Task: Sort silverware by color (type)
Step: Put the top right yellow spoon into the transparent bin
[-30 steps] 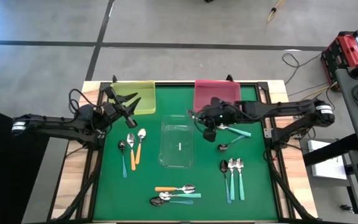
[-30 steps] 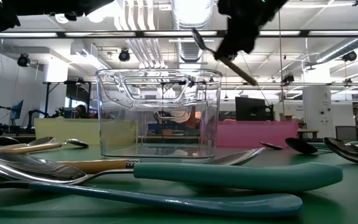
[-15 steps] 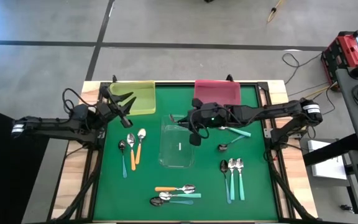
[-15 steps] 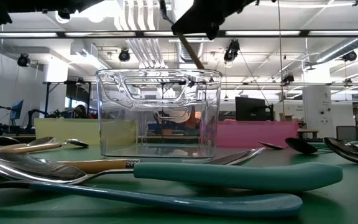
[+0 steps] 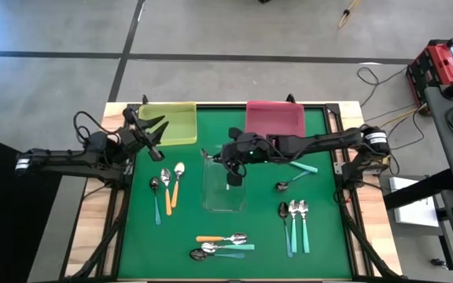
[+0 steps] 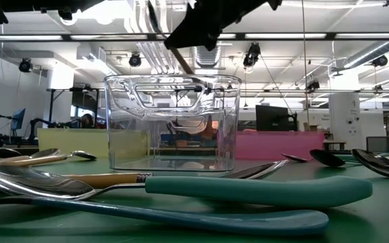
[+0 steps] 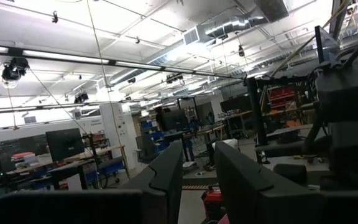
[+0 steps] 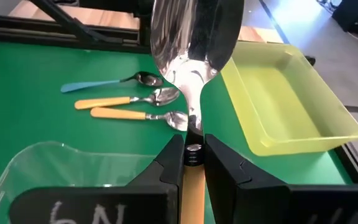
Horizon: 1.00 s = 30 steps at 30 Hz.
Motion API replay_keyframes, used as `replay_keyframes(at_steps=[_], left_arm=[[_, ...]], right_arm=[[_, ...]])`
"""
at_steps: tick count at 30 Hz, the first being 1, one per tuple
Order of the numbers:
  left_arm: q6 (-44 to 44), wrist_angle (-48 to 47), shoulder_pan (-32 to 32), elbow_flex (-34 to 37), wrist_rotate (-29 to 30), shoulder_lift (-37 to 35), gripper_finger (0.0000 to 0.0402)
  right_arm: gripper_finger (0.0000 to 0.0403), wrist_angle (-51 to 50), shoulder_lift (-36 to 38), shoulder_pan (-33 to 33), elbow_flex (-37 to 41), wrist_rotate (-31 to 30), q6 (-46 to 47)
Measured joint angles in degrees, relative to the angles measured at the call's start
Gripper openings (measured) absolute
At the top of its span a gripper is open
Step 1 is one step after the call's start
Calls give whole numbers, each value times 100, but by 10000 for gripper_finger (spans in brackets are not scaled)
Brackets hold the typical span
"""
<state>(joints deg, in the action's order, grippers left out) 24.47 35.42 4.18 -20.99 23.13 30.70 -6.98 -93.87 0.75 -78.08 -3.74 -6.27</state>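
I take the clear tray [image 5: 225, 189] in the middle of the green mat [image 5: 321, 236] as my landmark and read across from its left.

Furthest left of it, my left gripper [image 5: 157, 130] hangs over the near edge of the yellow tray [image 5: 175, 122], holding nothing; its two fingers [image 7: 166, 174] stand a little apart with a narrow gap between them.

Between that gripper and the clear tray lie three spoons [image 5: 167, 185] side by side on the mat: one teal-handled, two orange-handled.

Directly over the clear tray's far end, my right gripper [image 5: 233, 157] is clamped on an orange-handled spoon [image 8: 188, 68]. The wrist view shows the fingers pinching the neck where bowl meets handle, with the shiny bowl pointing away from the wrist.

In front of the clear tray, towards the mat's near edge, sits a small cluster of spoons [image 5: 222, 245], orange and teal handles lying crosswise.

Beyond the tray and to the right is the pink tray [image 5: 274, 119]. Just right of the clear tray lie a teal-handled spoon [image 5: 305, 167] and a dark-bowled spoon [image 5: 284, 185]. Nearer the front on that side, three teal-handled spoons [image 5: 293, 224] lie parallel.
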Motion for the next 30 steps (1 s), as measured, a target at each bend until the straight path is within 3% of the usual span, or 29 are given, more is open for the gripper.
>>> replay_keyframes(at_steps=[3, 10, 17, 24, 30], left_arm=[[0, -8, 0, 0, -1, 0, 77], [4, -99, -1, 0, 43, -50, 77], [76, -252, 1, 0, 52, -132, 77], [203, -352, 1, 0, 53, -129, 77], [223, -352, 1, 0, 53, -129, 77]], right_arm=[[31, -11, -173, 0, -169, -60, 286], [31, -189, -482, -28, -595, -430, 3020], [31, -1133, -578, -175, -876, -675, 5291], [31, -2014, -692, -384, -1328, -835, 6529], [31, -2846, -1297, -520, -2159, -836, 6939]])
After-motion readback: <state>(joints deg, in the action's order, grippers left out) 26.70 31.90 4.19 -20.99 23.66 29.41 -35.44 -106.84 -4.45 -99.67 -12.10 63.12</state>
